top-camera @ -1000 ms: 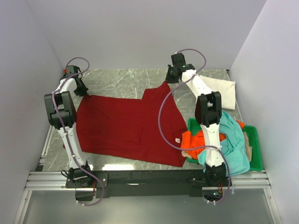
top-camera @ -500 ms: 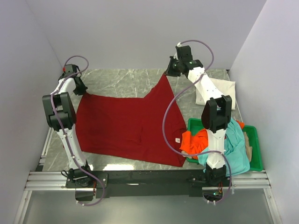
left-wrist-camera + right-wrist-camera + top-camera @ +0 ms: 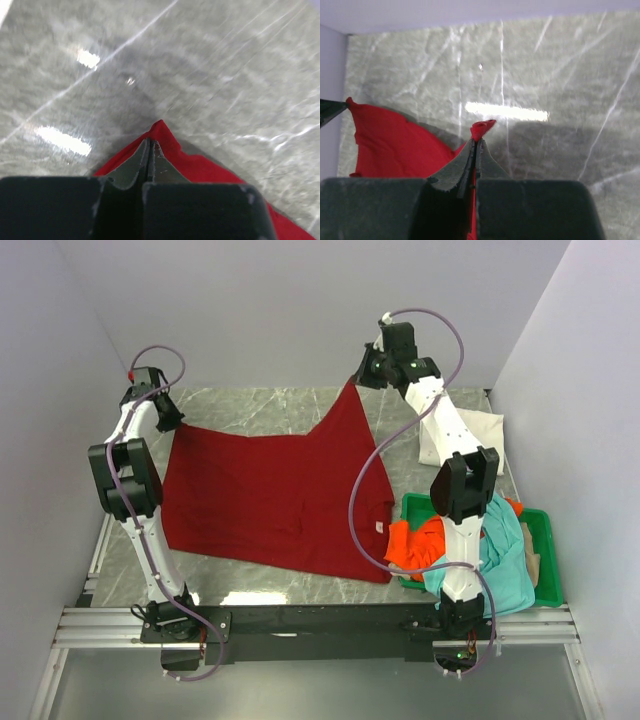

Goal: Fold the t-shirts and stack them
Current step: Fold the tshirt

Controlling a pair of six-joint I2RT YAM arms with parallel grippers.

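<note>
Left of the green tray (image 3: 547,558), on the table (image 3: 260,412): the dark red t-shirt (image 3: 270,495) is lying spread, its near hem resting flat; its two far corners are being held up off the surface
Left gripper (image 3: 166,418): its jaws are pressing together on the shirt corner farthest from the tray; in the wrist view a red tip is poking out past the fingertips
Right gripper (image 3: 358,380): its jaws are pinching the far corner nearer the tray; it is sitting higher than the left one, so the cloth is peaking there; only a small nub of fabric is showing beyond the pinch
Doing the step well: in my judgement both corners should be travelling together, level and taut, toward the near hem; the right pinch looks thin, so a slow pull is wiser than a jerk; the folded edge should be landing straight and away from the tray
Left arm pose: it is reaching far and away from the tray, elbow bent high, wrist angling down toward the table
Right arm pose: it is stretching well beyond the tray, forearm rising steeply, wrist held high
Other shirts: the orange t-shirt (image 3: 412,540) and the teal t-shirt (image 3: 503,558) are lying heaped in and over the tray; the white t-shirt (image 3: 470,432) is lying in a compact bundle just beyond the tray
</note>
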